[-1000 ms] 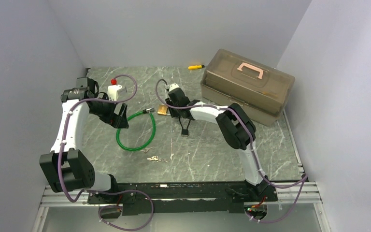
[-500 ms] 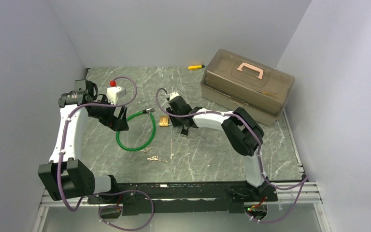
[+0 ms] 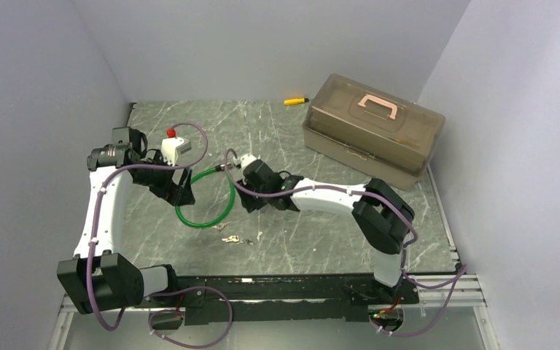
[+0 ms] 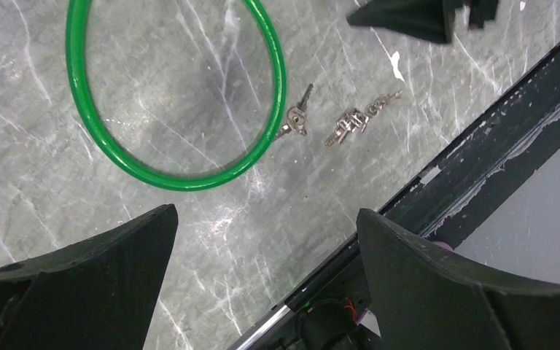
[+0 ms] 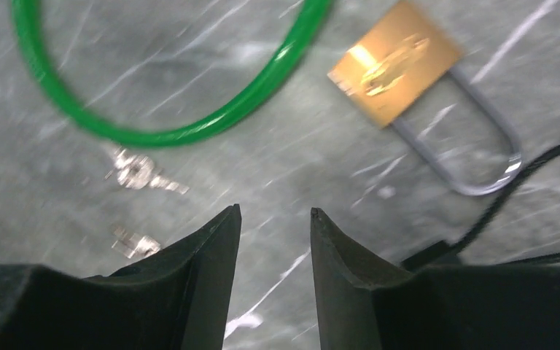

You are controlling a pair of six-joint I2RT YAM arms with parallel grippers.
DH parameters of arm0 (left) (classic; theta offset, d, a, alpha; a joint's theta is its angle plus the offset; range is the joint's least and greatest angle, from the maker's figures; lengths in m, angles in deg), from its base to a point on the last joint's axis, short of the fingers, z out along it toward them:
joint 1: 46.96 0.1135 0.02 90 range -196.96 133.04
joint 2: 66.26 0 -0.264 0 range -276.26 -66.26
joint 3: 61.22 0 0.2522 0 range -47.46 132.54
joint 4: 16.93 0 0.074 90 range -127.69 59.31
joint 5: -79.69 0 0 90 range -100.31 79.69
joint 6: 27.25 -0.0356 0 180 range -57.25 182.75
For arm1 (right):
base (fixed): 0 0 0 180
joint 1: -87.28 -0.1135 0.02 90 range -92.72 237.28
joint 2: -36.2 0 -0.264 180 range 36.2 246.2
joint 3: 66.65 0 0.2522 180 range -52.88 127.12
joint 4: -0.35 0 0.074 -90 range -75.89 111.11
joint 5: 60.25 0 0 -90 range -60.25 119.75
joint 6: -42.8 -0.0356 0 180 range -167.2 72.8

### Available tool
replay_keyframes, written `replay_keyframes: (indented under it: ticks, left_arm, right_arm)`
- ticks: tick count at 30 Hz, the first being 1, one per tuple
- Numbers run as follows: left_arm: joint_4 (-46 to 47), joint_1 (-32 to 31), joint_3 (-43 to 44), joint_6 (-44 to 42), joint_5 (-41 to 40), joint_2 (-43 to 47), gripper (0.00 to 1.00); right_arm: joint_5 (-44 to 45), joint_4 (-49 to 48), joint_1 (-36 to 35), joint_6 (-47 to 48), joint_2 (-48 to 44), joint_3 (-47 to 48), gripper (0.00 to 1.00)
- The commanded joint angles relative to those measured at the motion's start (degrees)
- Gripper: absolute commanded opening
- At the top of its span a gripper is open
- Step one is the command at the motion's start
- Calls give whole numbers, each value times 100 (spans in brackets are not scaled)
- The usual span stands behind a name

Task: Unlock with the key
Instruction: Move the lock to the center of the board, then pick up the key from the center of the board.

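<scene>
Small silvery keys lie on the marble table: one key [image 4: 295, 120] touches the green cable loop [image 4: 182, 175], and a little bunch [image 4: 354, 124] lies beside it. From above the same keys [image 3: 230, 238] sit near the front edge. The brass padlock [image 5: 394, 62] lies flat, its shackle [image 5: 481, 146] pointing away from the keys; my right arm hides it in the top view. My right gripper [image 5: 275, 211] hovers between padlock and keys, partly open and holding nothing. My left gripper [image 4: 266, 219] is wide open above bare table, near the loop.
A brown toolbox [image 3: 370, 130] with a pink handle stands at the back right. A yellow-and-black tool [image 3: 296, 100] lies by the back wall. A black cord [image 5: 510, 189] runs past the right fingers. The table's black front rail [image 4: 481, 146] is close to the keys.
My right arm has swung left and nearer, leaving the spot beside the padlock and now covering it from above. The left arm has moved slightly nearer.
</scene>
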Motion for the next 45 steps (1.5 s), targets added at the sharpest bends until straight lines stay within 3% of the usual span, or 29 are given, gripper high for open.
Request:
replay_keyframes:
  ticks: [1, 6, 11, 16, 23, 30, 34, 37, 40, 45]
  left_arm:
    - [-179, 32, -115, -222, -6, 224, 99]
    - [-265, 32, -246, -337, 13, 307, 99]
    - [-372, 32, -250, -468, -6, 328, 99]
    - [-379, 31, -302, -560, -87, 294, 99]
    - [-224, 31, -473, -589, -121, 269, 99]
    - [-129, 32, -546, -583, -180, 292, 99]
    - [-106, 32, -568, -574, -198, 299, 99]
    - [-60, 32, -586, -549, -257, 309, 99]
    - [-77, 30, -587, -555, -273, 349, 99]
    - [-124, 28, -540, -576, -335, 426, 99]
  right_arm:
    - [-287, -429, -494, -90, -537, -434, 44]
    - [-274, -1185, -1023, 31, -723, -1076, 56]
    - [-292, -1726, -1222, 81, -861, -1588, 60]
    - [-207, -1646, -1266, 236, -714, -1576, 58]
    - [-262, -1592, -1265, 362, -584, -1613, 46]
    - [-289, -1568, -1264, 381, -594, -1728, 47]
    - [-381, -1542, -1296, 411, -544, -1725, 60]
    - [-206, -1499, -1330, 423, -449, -1690, 62]
    - [-171, -1519, -1334, 419, -402, -1662, 61]
    - [-157, -1452, -1361, 455, -315, -1584, 51]
